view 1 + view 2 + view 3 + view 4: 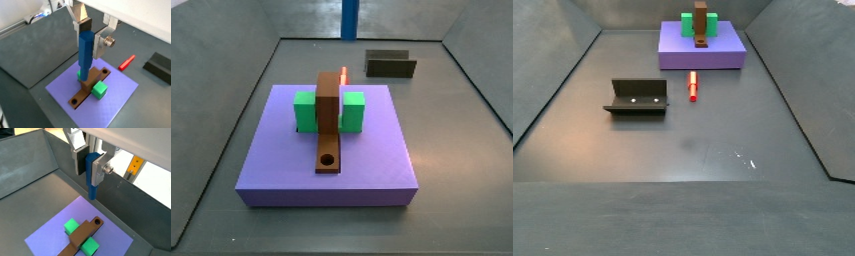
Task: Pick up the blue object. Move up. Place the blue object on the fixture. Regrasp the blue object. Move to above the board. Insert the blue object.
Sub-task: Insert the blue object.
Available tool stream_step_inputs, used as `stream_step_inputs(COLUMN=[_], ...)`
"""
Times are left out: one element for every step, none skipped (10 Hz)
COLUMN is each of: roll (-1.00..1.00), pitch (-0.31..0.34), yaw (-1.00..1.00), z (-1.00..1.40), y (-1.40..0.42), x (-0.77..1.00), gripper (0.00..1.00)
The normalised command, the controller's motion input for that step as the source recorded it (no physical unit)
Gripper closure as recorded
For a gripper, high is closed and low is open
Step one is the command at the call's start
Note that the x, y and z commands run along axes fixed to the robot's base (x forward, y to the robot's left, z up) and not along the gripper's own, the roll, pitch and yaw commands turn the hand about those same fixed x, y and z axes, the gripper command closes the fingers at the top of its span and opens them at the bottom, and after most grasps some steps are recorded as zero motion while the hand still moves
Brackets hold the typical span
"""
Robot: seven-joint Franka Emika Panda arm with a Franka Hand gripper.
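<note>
Closest to the wrist cameras is the gripper (89, 31), its flat silver fingers (98, 169) clenched on the blue object (86, 51), a slim bright blue stick that hangs straight down from between the plates. In both wrist views the stick's lower end points down toward the board (117, 97), the big violet slab on the grey floor, and it looks to be held up in the air above the slab rather than touching it. In a side view only the stick's lower part (350, 18) shows, at the upper edge of the picture, high over the far side of the board (378, 165).

On the board lies a long brown strip (330, 128) with a round hole (329, 160) near each end, and green blocks (306, 111) sit against both of its sides. Whether the stick is lined up over any hole I cannot tell.

Just off the board's edge a red stick (694, 86) lies flat on the floor. Beyond it, away from the board, stands the fixture (637, 97), a dark bracket with nothing on it.
</note>
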Motion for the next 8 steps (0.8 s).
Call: stream_step_inputs(roll=[0.38,0.5,0.5,0.28,0.29,0.06,0.0,0.33], pitch=[0.0,0.06,0.097,0.06,0.05,0.037,0.0,0.107], yaw=[0.21,0.25,0.21,0.05,0.05,0.03,0.0,0.0], z=[-0.24,-0.09,-0.1,-0.24,-0.11,0.0,-0.01,-0.39], y=[-0.49,-0.37,-0.28,-0.17,-0.12,-0.01,-0.05,-0.03], x=[0.0,0.0,0.01,0.02,0.0,0.05,0.03,0.18], gripper=[1.0,1.0,1.0,1.0,1.0,1.0,1.0,1.0])
